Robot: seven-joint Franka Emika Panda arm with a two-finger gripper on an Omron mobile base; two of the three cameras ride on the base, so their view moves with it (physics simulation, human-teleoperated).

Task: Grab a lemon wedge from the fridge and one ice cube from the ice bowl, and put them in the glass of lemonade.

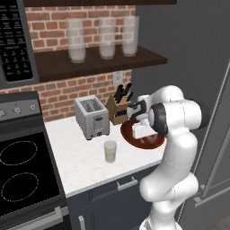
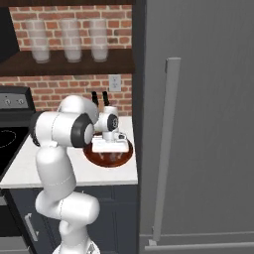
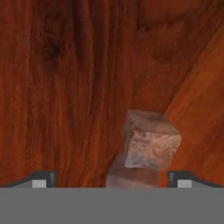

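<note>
The gripper [image 3: 111,180] is down inside the ice bowl [image 1: 128,133], jaws spread wide with an ice cube [image 3: 151,141] between them, not yet clamped. The glass of lemonade [image 1: 110,151] stands on the counter just beside the bowl. The fridge [image 2: 198,124] door is closed, so both the ice and the lemon wedge appear still outstanding.

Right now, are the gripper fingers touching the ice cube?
Apart. Hand view: both fingertips stand wide of the ice cube, with bare ice bowl wood between.

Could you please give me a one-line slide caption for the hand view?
Open gripper lowered into the wooden ice bowl, an ice cube between its fingertips.
</note>
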